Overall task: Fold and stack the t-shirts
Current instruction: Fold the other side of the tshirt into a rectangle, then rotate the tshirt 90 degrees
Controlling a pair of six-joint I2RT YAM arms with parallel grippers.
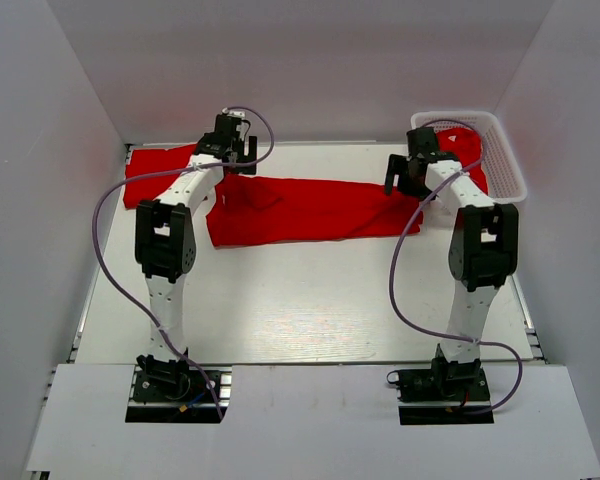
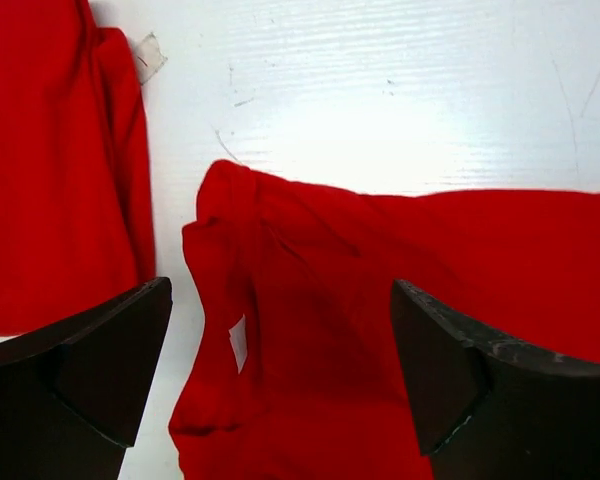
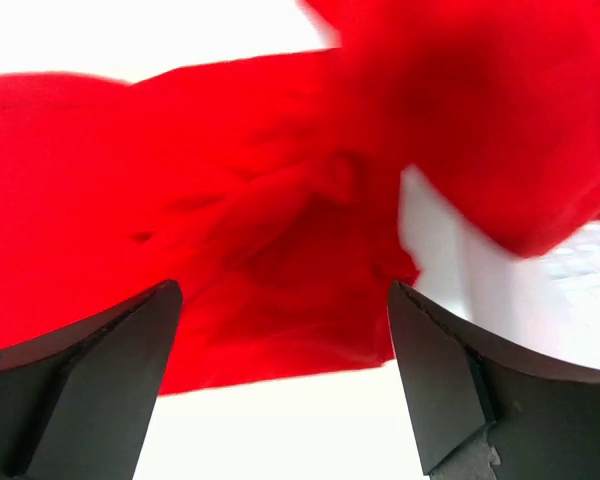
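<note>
One red t-shirt (image 1: 300,208) lies as a long folded strip across the back middle of the table. My left gripper (image 1: 242,160) hovers over its left end, fingers wide apart with nothing between them. In the left wrist view that gripper (image 2: 280,300) frames the strip's crumpled end (image 2: 380,260), where a small white label (image 2: 238,342) shows. My right gripper (image 1: 400,178) stands open over the strip's right end; in its own view the gripper (image 3: 285,300) is above the rumpled red cloth (image 3: 180,200). A second t-shirt (image 1: 155,175) lies at the back left.
A white mesh basket (image 1: 505,165) sits at the back right with more red cloth (image 1: 468,145) inside it and hanging over its rim (image 3: 480,110). Grey walls close in on both sides. The arms' purple cables loop over the table.
</note>
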